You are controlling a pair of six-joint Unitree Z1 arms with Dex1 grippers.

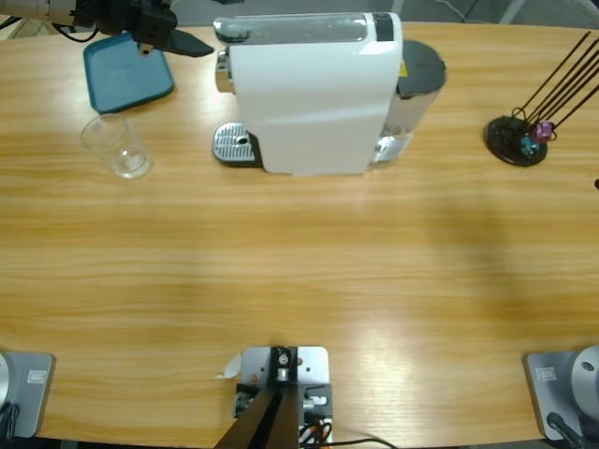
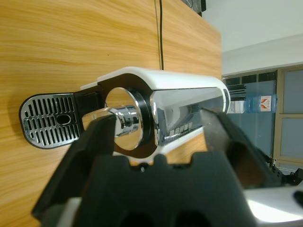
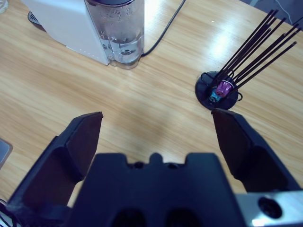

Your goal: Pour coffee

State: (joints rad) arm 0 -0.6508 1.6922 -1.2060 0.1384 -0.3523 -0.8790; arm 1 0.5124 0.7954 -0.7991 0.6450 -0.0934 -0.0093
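The white coffee machine (image 1: 314,94) stands at the table's far middle, its slotted metal drip tray (image 1: 234,145) to its left with nothing on it. A clear glass cup (image 1: 117,145) stands further left, apart from the tray; no coffee shows in it or anywhere else. My left gripper (image 1: 192,43) hovers over the far left, pointing at the machine's front. In the left wrist view that gripper (image 2: 158,120) is open, framing the chrome spout (image 2: 125,120) and the machine's front. My right gripper (image 3: 156,117) is open above bare table, holding nothing.
A blue tray (image 1: 126,70) lies at the far left under the left arm. A black capsule stand (image 1: 519,140) with thin rods and a purple capsule sits at the far right, also seen as the stand (image 3: 218,90). The machine's water tank (image 3: 118,33) and its cord face right.
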